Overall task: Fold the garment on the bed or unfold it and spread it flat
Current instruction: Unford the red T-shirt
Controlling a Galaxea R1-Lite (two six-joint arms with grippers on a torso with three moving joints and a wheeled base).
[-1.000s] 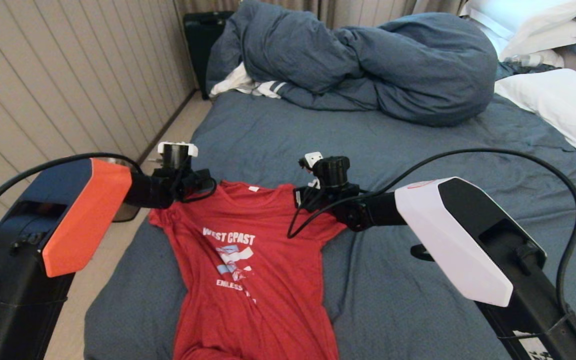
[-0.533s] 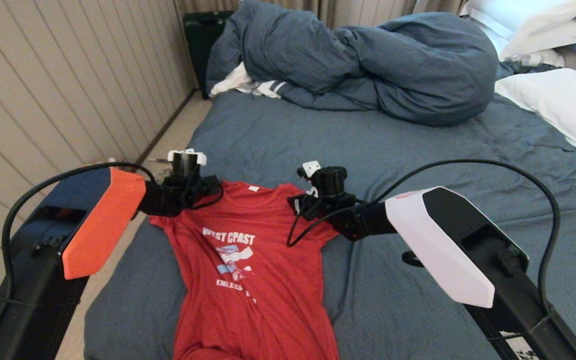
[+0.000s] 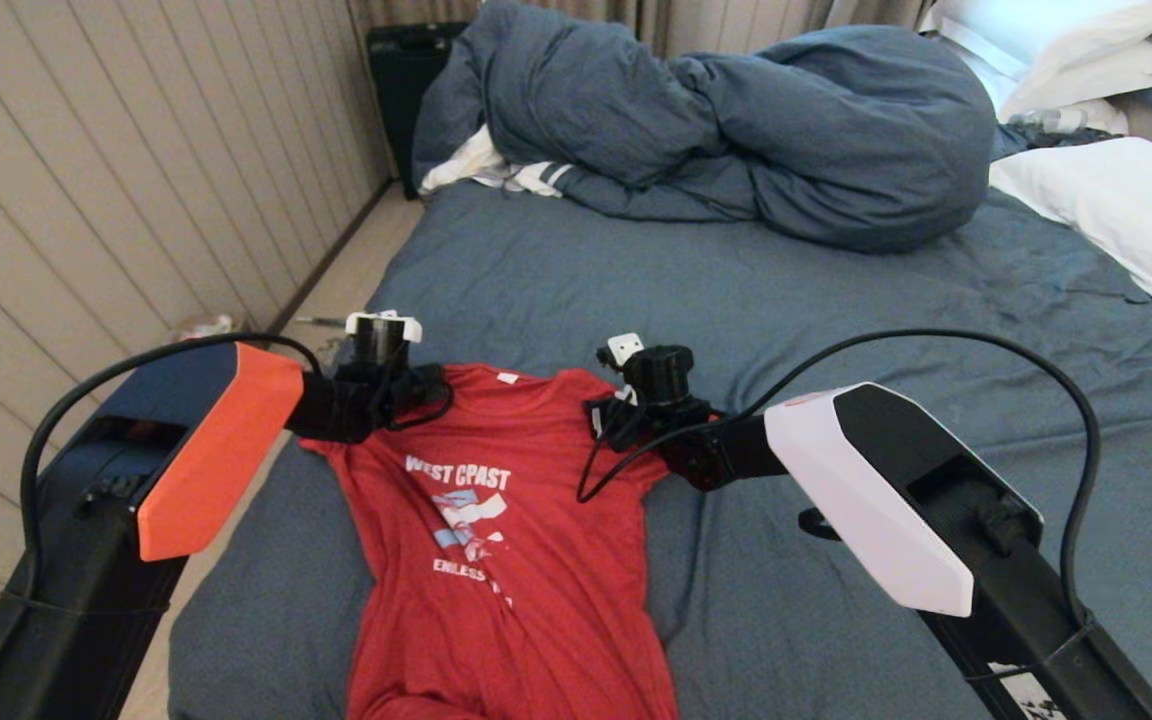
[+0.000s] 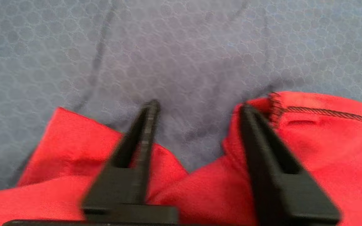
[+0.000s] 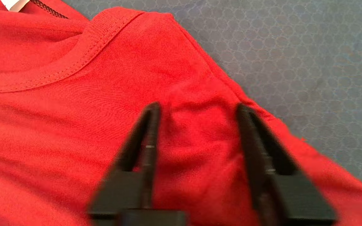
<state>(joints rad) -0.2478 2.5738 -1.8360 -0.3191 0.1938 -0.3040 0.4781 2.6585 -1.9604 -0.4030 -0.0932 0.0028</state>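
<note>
The garment [image 3: 496, 560], a red T-shirt with white print, lies face up on the near part of the bed [image 3: 836, 300], collar and white tag [image 3: 507, 378] toward the far side. My left gripper [image 3: 406, 385] hovers at its left shoulder and sleeve. In the left wrist view it is open [image 4: 200, 105], bunched red cloth [image 4: 325, 141] under the fingers and blue sheet between the tips. My right gripper [image 3: 606, 410] sits over the right shoulder. It is open [image 5: 196, 106], straddling a raised wrinkle of the garment [image 5: 58, 125] beside the collar.
A bunched blue-grey duvet [image 3: 736, 120] fills the far end, with a white striped cloth [image 3: 496, 170] tucked under it. White pillows [image 3: 1126, 210] lie at the far right. A panelled wall [image 3: 86, 180] and a strip of floor [image 3: 336, 290] run along the bed's left edge.
Both wrists have sunk lower and drawn slightly nearer over the shirt's shoulders. The right sleeve still lies as it did.
</note>
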